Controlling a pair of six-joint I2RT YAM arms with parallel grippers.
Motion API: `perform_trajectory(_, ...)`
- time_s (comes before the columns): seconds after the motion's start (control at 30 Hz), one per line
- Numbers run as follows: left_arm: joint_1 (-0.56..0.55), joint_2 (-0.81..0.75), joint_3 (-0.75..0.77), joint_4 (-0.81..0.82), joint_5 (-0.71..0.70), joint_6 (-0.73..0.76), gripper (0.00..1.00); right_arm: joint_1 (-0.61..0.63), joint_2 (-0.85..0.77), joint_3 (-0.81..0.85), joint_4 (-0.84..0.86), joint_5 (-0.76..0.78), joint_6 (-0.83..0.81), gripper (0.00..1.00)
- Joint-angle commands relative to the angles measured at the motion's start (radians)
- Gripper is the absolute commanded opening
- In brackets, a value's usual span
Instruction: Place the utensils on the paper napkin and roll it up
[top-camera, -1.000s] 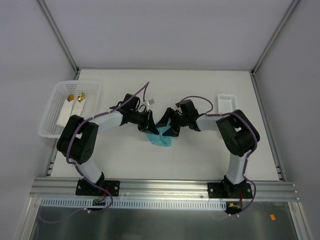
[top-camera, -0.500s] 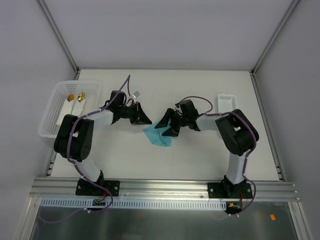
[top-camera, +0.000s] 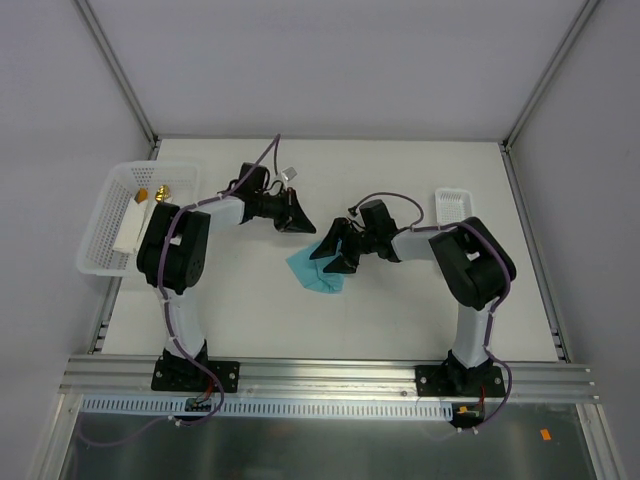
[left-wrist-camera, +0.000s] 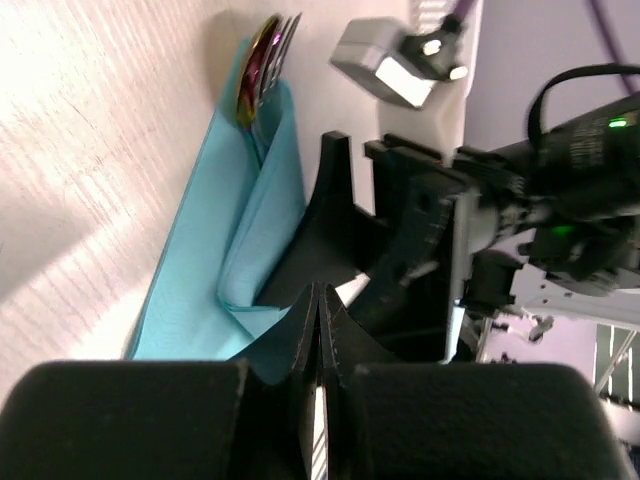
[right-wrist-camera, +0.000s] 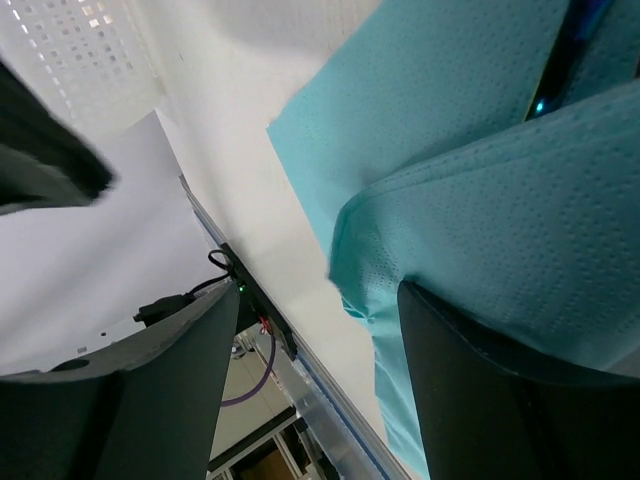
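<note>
The blue napkin (top-camera: 313, 272) is seen in the middle of the top view. It lies on the table (top-camera: 400, 310) between the two pincers and is already folded over itself. The little cutlery (left-wrist-camera: 264, 62) is tucked inside the fold. Only the shiny pink heads are seen poking out, at the top of the left wrist view. The cutlery is probably kept inside so that it gets wrapped as the paper is rolled.

The right pincer (top-camera: 332, 256) is held spread wide at the right edge of the napkin. In the right wrist view a loose flap of paper is draped against one finger (right-wrist-camera: 500, 400). The flap seems to be lifted this way so that it can be turned over the cutlery.

The left pincer (left-wrist-camera: 318, 305) is pressed together, and nothing is seen in it. It is held just up and left of the napkin, not touching it. It is likely kept shut so that it can push like one flat stick.

The rolling is judged to be only partly done.
</note>
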Motion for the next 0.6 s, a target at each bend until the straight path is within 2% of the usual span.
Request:
perform_trajectory(0.0, -0.051, 0.064, 0.048, -0.113, 0.056, 0.081, 0.00, 0.004, 0.061, -0.039, -0.106, 0.015, -0.054, 0.69)
perform_trajectory(0.33, -0.137, 0.167, 0.140, -0.185, 0.185, 0.195, 0.00, 0.002, 0.055, -0.025, -0.173, 0.007, -0.126, 0.69)
perform_trajectory(0.57, -0.154, 0.213, 0.099, -0.188, 0.150, 0.200, 0.00, 0.002, 0.051, -0.022, -0.181, 0.005, -0.140, 0.69)
